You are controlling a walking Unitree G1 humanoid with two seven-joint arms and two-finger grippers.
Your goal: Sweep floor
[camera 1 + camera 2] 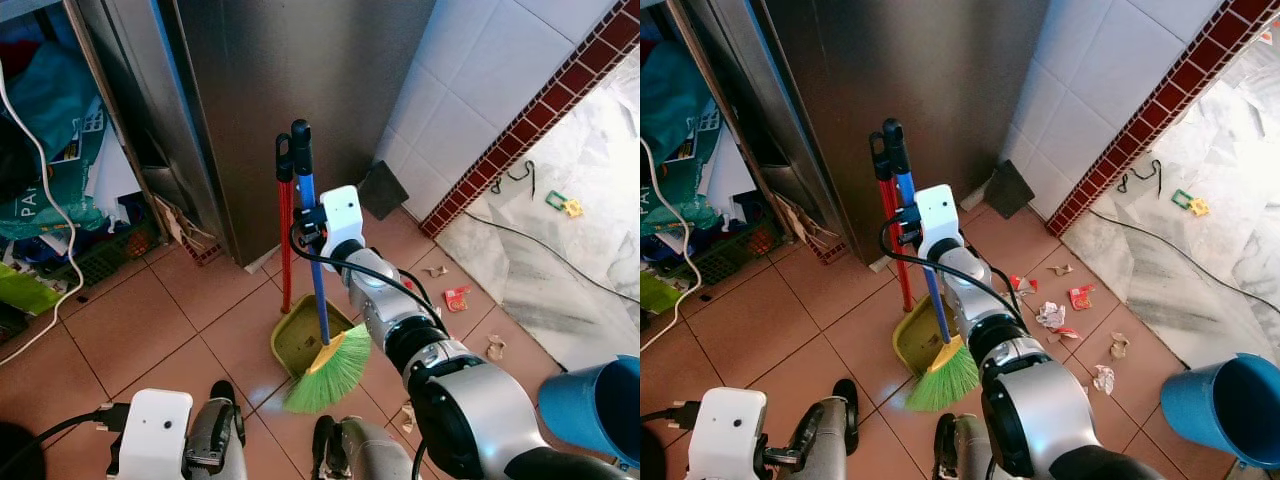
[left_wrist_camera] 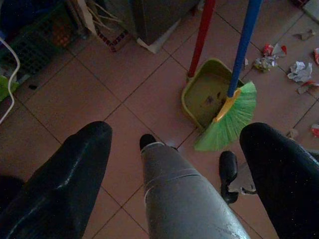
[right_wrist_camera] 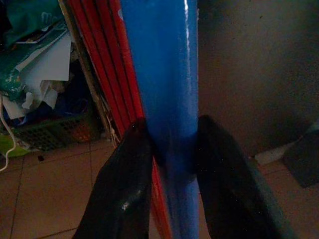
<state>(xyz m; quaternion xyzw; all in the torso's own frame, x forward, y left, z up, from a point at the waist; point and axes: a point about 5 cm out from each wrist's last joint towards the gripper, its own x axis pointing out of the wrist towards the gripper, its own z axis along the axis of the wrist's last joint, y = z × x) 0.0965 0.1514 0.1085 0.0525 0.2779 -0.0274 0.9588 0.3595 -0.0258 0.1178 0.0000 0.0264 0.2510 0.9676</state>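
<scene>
Taking the tall grey metal cabinet [image 1: 290,110] as the landmark: to its left, shelves hold a clutter of green bags and papers [image 1: 55,160], out of the way of the work. Low in front of the cabinet the left gripper [image 2: 174,164] hangs idle over the terracotta floor tiles [image 1: 130,330], its two black fingers [image 2: 65,179] spread wide with nothing between them.

Directly before the cabinet's right corner stand two upright tools. The red-handled, olive-green plastic dustpan [image 1: 305,335] rests flat on the tiles, its pole leaning back towards the cabinet, probably parked there to stay upright. Just beside it, the blue-handled broom with green bristles [image 1: 330,370] stands with its brush touching the dustpan's front edge. The right gripper [image 3: 172,149] is clamped round the blue pole, one finger on each side, in its upper half; that high hold likely gives leverage to swing the bristles.

Further right of the cabinet, crumpled paper scraps and red wrappers [image 1: 1055,315] lie scattered on the tiles, unswept, below the white tiled wall [image 1: 460,110]. At the far right sits a blue plastic bucket [image 1: 1230,410].
</scene>
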